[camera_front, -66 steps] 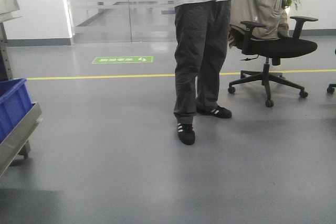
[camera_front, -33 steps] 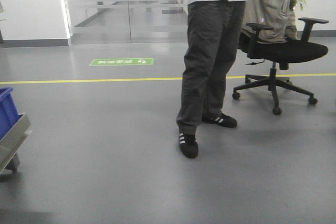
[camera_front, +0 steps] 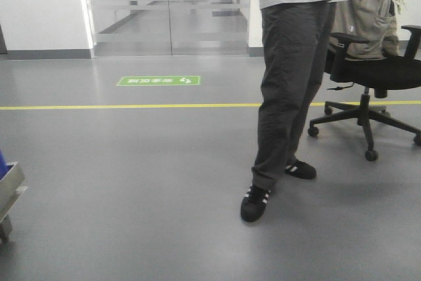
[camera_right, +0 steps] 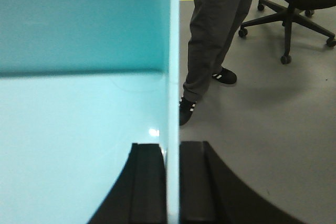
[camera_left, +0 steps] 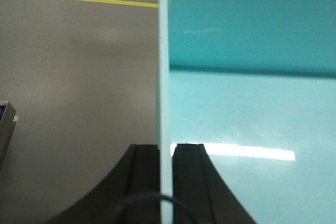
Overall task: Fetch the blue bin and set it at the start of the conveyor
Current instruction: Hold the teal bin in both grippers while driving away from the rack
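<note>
The blue bin is a pale aqua tub that fills the right side of the left wrist view, and the blue bin also fills the left side of the right wrist view. My left gripper is shut on the bin's left wall, one finger outside and one inside. On the opposite wall my right gripper is shut the same way. The bin hangs above the grey floor. The conveyor start is out of view. Neither gripper nor the bin shows in the front view.
A person in dark trousers stands ahead to the right, black shoe nearest. A black office chair sits behind them. A steel shelf corner pokes in at the left edge. A yellow floor line crosses ahead.
The front view has moved forward: the person and chair have slid right in the frame, and the shelf with its dark blue crate has almost left the view.
</note>
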`<state>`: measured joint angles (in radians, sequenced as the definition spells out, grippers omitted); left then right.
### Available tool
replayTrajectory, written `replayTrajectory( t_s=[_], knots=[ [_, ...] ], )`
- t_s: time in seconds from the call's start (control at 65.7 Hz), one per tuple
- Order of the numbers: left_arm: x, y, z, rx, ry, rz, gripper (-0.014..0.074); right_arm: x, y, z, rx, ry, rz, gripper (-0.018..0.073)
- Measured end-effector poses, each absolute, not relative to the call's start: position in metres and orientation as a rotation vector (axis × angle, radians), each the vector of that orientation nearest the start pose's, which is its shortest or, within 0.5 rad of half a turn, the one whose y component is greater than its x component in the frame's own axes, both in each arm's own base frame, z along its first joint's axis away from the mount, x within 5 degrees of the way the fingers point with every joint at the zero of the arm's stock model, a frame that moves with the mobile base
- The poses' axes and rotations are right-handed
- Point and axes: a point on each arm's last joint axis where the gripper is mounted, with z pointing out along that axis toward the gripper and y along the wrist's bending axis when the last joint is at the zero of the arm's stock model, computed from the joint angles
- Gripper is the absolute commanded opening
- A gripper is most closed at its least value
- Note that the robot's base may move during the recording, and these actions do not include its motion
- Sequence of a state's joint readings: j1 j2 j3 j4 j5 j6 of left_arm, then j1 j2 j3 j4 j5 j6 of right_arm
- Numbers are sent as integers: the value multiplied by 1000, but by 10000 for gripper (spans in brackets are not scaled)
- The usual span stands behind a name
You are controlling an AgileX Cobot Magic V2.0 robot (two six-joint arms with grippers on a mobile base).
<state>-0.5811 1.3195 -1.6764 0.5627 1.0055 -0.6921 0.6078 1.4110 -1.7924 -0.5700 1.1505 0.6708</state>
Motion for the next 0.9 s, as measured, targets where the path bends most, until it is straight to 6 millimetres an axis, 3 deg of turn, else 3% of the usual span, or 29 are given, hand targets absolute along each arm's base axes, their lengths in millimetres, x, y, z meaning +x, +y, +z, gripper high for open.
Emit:
replayTrajectory(
  t_s=[0.639, 0.898],
  knots=[
    [237, -104, 497, -70, 1988, -94, -111, 253, 122, 504, 41, 1984, 84, -163],
    [237, -106, 496, -69, 1996, -123, -111, 249, 116, 495, 86, 2091, 24, -163]
  ],
)
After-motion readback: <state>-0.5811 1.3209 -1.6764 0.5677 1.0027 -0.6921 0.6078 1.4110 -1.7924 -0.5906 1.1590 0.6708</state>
